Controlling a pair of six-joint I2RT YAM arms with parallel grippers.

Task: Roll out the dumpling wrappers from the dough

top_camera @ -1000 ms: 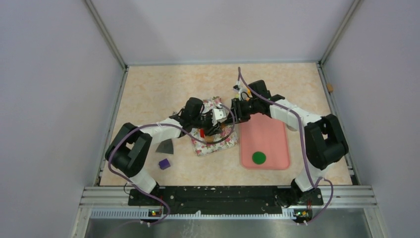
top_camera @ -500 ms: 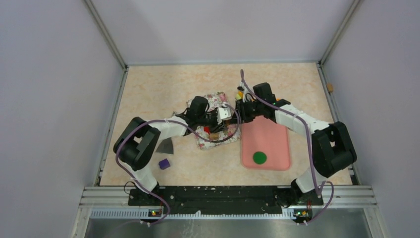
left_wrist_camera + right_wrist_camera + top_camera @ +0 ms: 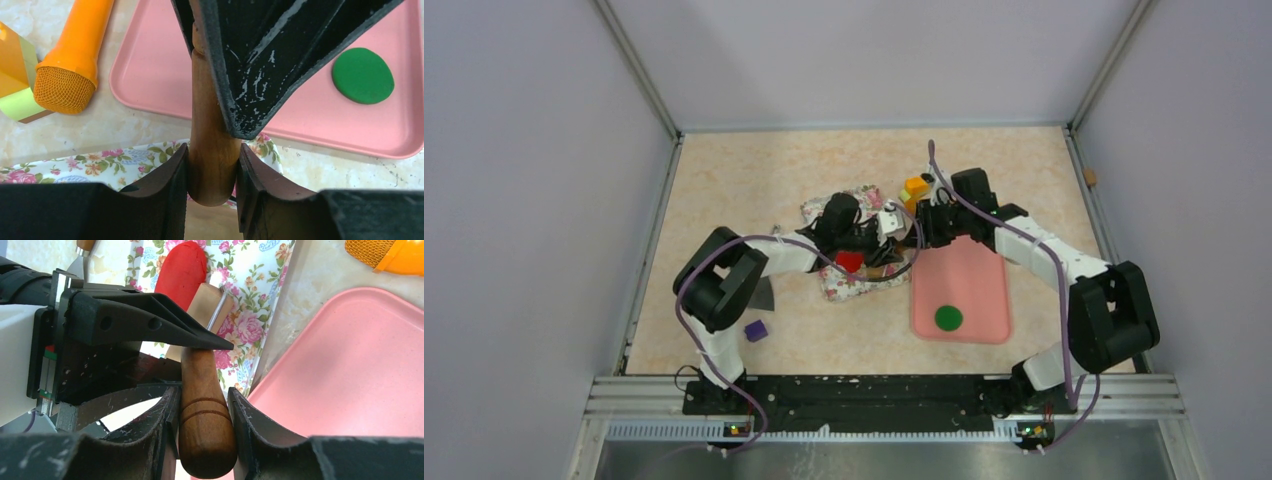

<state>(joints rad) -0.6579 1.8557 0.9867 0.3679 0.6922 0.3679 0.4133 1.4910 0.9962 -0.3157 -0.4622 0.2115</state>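
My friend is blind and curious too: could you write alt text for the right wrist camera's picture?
The right gripper clamps one end of a wooden rolling pin at bottom centre; the left gripper grips it further up. Beyond lie red dough on a floral cloth, a pink tray at right, and an orange mesh-tipped object.

Your table (image 3: 724, 190): beige, marbled top. Lying directly on it you have:
- a floral cloth (image 3: 849, 284) at centre
- a pink tray (image 3: 984, 290) just beside the cloth, on its right
- an orange toy microphone (image 3: 75, 55) and an orange-and-lime block (image 3: 15, 75) by the tray's far corner
- a grey wedge (image 3: 767, 296) and a purple cube (image 3: 756, 330), near left
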